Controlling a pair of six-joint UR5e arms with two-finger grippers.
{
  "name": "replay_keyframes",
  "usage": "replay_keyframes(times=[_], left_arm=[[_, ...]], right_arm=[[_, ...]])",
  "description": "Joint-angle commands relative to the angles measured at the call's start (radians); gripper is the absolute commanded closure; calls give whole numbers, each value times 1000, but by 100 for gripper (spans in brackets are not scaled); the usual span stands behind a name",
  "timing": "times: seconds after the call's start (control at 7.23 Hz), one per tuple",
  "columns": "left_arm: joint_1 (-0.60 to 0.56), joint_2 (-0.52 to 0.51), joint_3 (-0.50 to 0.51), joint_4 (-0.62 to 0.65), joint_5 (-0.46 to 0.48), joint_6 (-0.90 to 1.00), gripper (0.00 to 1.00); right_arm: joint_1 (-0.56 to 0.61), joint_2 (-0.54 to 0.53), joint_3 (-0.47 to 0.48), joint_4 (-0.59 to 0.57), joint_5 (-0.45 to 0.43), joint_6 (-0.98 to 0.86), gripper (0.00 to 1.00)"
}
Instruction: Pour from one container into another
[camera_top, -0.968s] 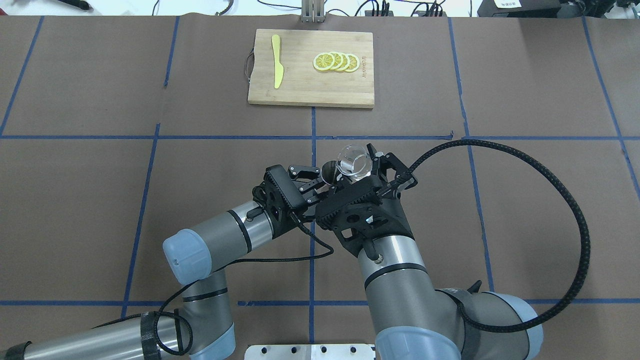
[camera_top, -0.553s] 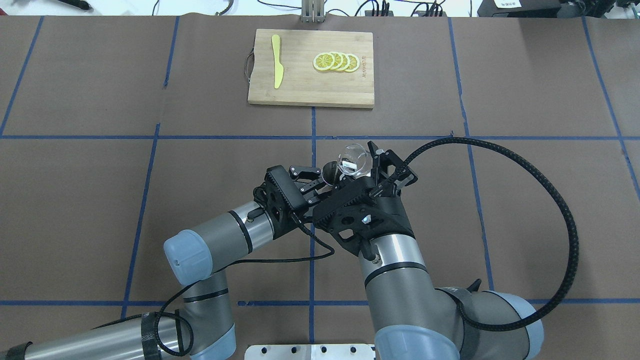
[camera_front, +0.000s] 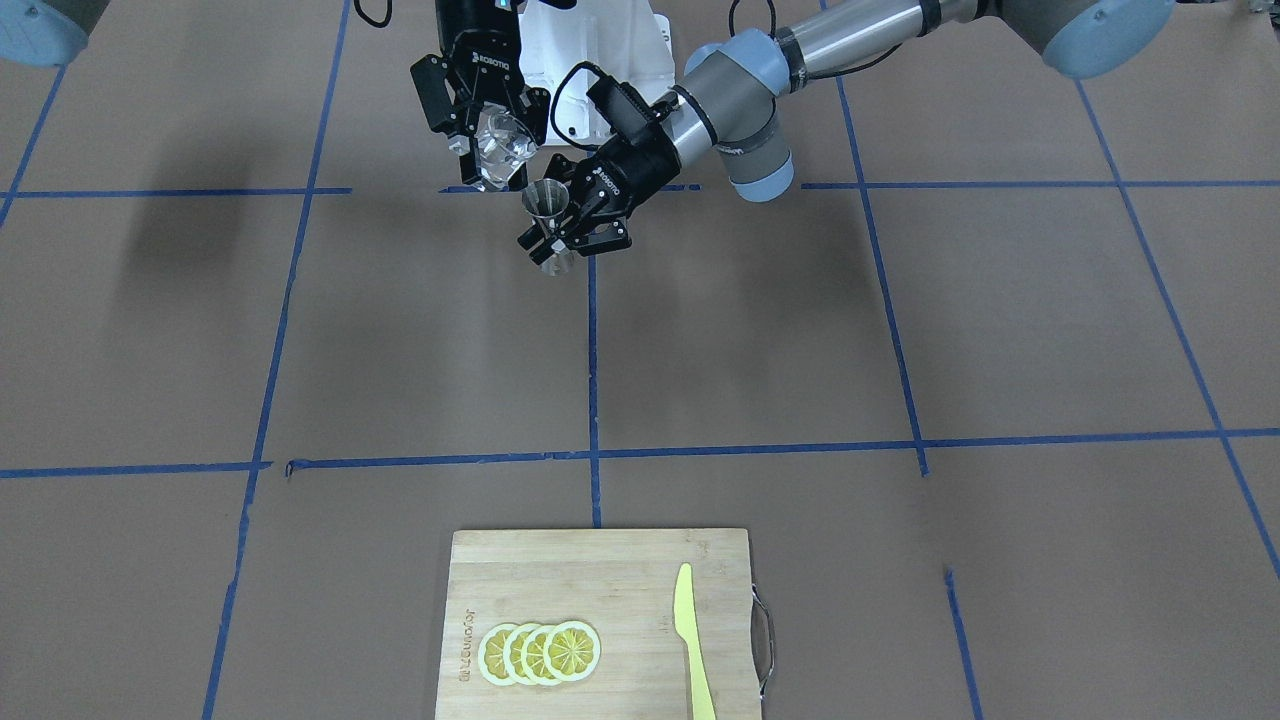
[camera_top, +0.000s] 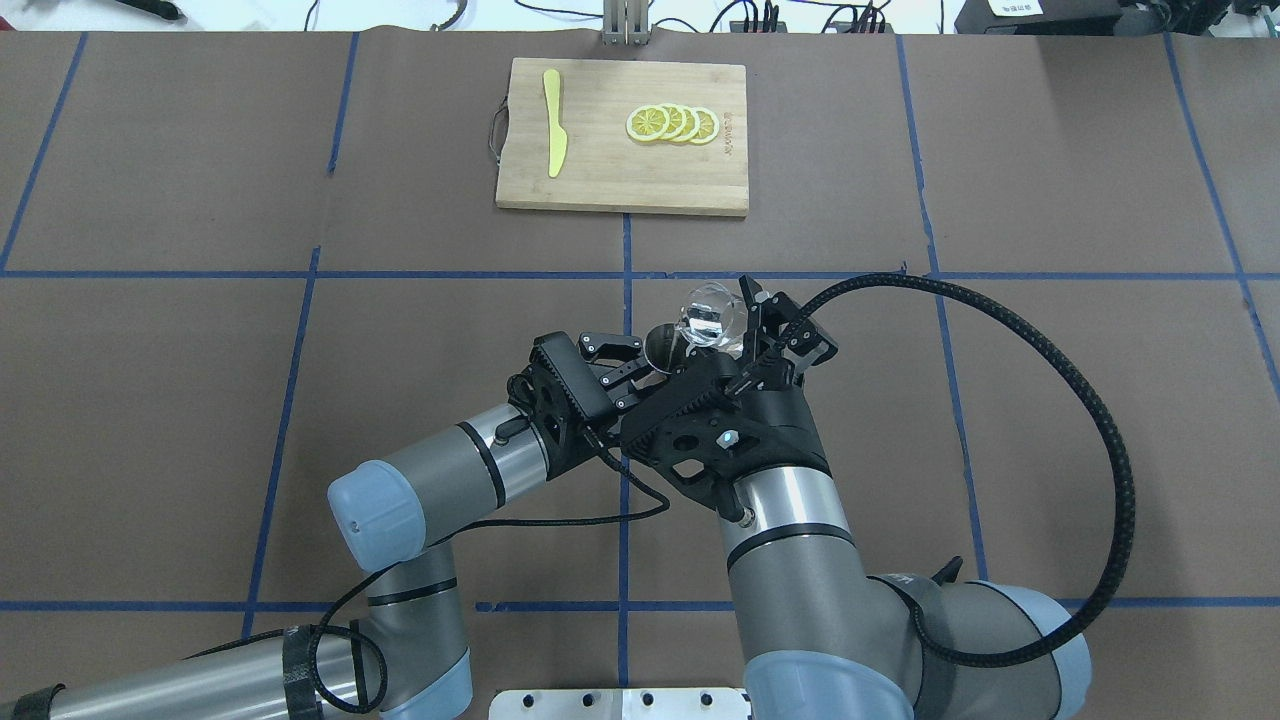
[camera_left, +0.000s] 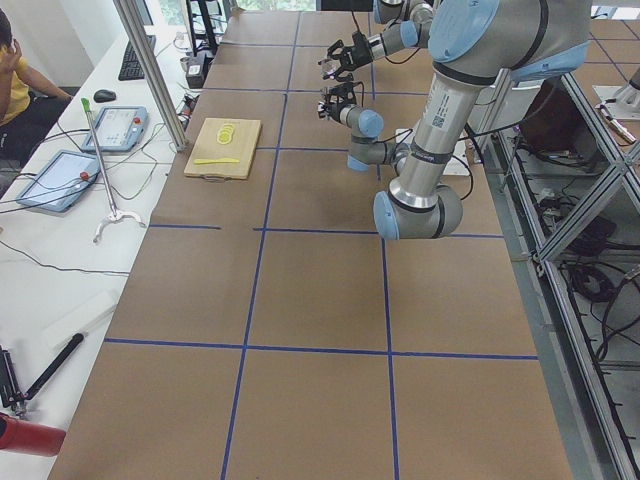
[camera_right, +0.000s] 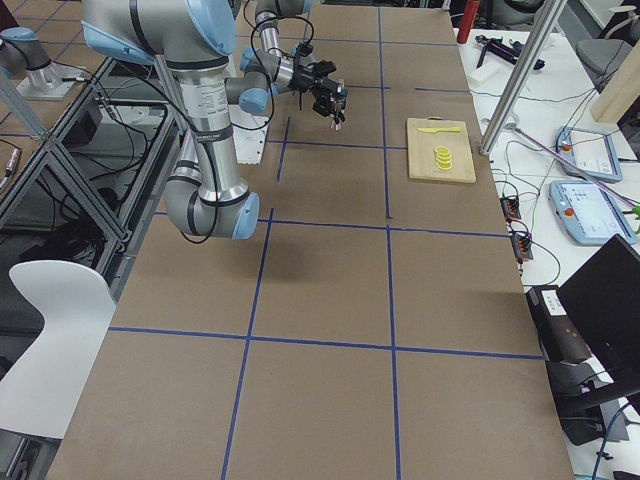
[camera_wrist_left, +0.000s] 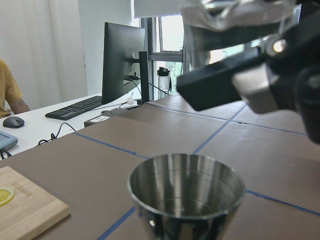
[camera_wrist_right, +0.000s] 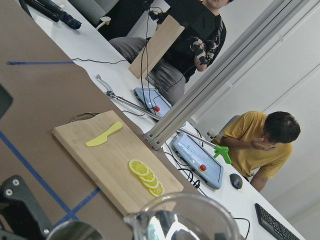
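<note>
The clear glass tumbler (camera_top: 708, 318) hangs tilted above the table, my right gripper (camera_top: 728, 328) shut on it. Its mouth leans toward the metal jigger (camera_top: 661, 345), which stands upright with my left gripper (camera_top: 645, 362) shut on its waist. From the front, the tumbler (camera_front: 500, 150) is up and to the left of the jigger (camera_front: 548, 215), both lifted off the table. The left wrist view shows the jigger's open mouth (camera_wrist_left: 186, 189) with the tumbler (camera_wrist_left: 235, 12) just above. The right wrist view shows the tumbler's rim (camera_wrist_right: 182, 220).
A wooden cutting board (camera_top: 600, 180) lies at the far middle of the table, with a yellow knife (camera_top: 553, 135) and lemon slices (camera_top: 672, 124) on it. A black cable (camera_top: 1090, 400) loops out to the right of the right arm. People sit at desks beyond the table's far edge.
My right wrist has rolled further, tipping the tumbler more toward the jigger. The cable loop has shifted with it. The left gripper and the jigger have stayed put.
</note>
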Motion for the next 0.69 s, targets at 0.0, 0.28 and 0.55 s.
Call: replay_keyframes(times=[0.0,0.28,0.55], left_arm=[[0,0,0,-1,0,0,100],[0,-2,-2,0,0,-2,100],[0,-2,-2,-1,0,-2,100]], right_arm=[[0,1,1,-1,-11,-27,100],[2,2,-1,-1,-18,-71,100],[2,2,-1,-4,-26,-113,100]])
